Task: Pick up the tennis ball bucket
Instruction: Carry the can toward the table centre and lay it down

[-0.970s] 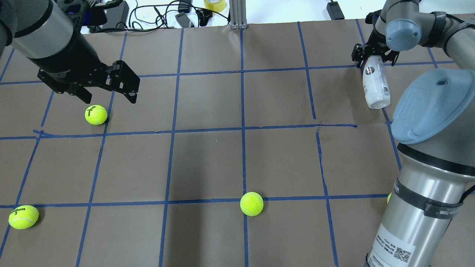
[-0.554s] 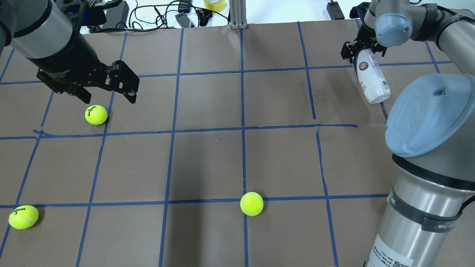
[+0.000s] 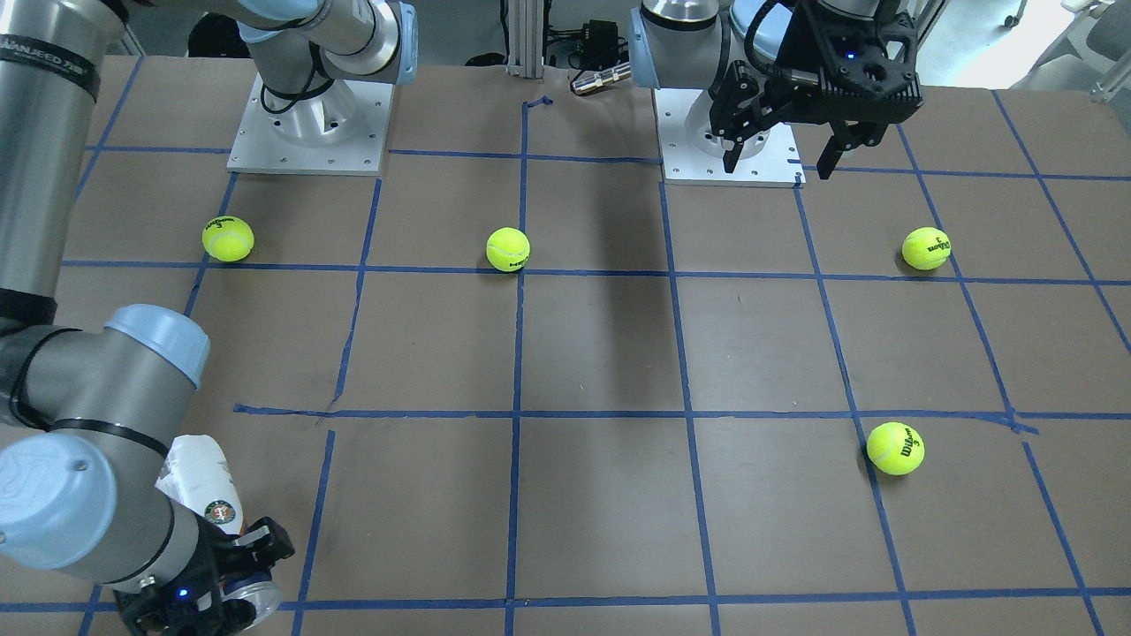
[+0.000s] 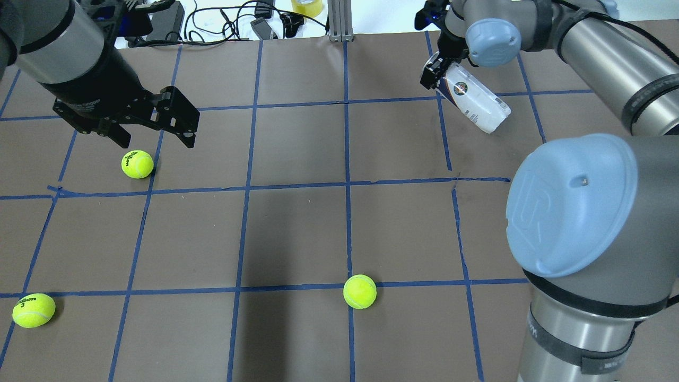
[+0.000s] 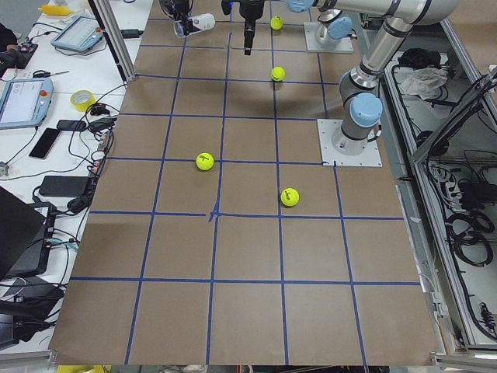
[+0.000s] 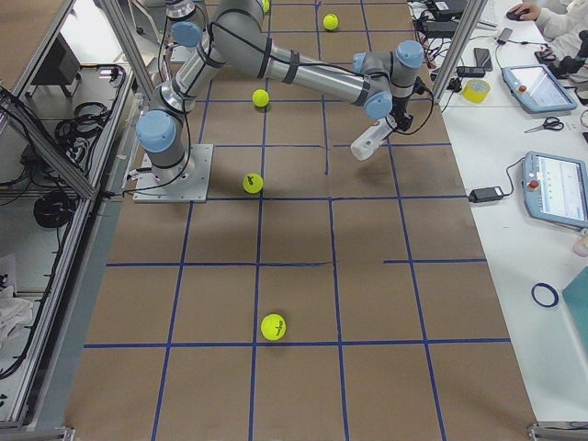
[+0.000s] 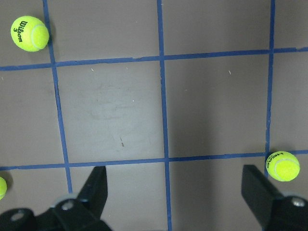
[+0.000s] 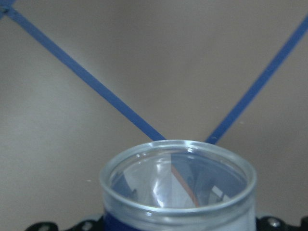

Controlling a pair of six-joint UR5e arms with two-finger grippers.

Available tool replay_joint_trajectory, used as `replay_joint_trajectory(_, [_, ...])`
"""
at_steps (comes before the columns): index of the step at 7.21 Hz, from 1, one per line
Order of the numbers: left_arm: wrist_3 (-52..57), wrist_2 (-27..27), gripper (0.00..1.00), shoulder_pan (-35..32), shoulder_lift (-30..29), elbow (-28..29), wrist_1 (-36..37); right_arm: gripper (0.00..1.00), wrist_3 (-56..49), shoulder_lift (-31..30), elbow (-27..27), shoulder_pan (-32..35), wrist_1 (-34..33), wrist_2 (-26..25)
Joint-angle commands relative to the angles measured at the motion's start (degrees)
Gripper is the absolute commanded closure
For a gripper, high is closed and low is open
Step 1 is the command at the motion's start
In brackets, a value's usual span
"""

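The tennis ball bucket (image 4: 473, 100), a clear tube with a white label and a round emblem, hangs tilted above the table at the far right. My right gripper (image 4: 436, 71) is shut on its upper end. The bucket also shows in the front-facing view (image 3: 200, 480) and the exterior right view (image 6: 367, 143). Its open rim fills the bottom of the right wrist view (image 8: 178, 185), and it looks empty. My left gripper (image 4: 156, 141) is open and empty, hovering just beyond a tennis ball (image 4: 137, 164).
Tennis balls lie at the near left (image 4: 33, 310) and near centre (image 4: 359, 291). Another ball (image 3: 228, 238) lies near the right arm's base. Cables and a tape roll (image 4: 307, 6) sit beyond the table's far edge. The right arm's elbow (image 4: 573, 207) blocks the near right.
The right arm has swung the bucket to the left and farther out, tilting it more. The left arm has not moved.
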Motion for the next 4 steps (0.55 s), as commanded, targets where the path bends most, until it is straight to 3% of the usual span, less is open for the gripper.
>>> replay_joint_trajectory(1, [0.0,0.0,0.0,0.0,0.01,0.0,0.0,0.37,-7.02,-0.16,0.52,7.28,-3.09,2.04])
replay_joint_trajectory(3, [0.0,0.0,0.0,0.0,0.01,0.0,0.0,0.37,-11.34,-0.52,2.18,13.0,-3.19,1.95])
replay_joint_trajectory(4, [0.0,0.0,0.0,0.0,0.01,0.0,0.0,0.31,-10.82,-1.56,4.2,17.56,-3.36,1.08])
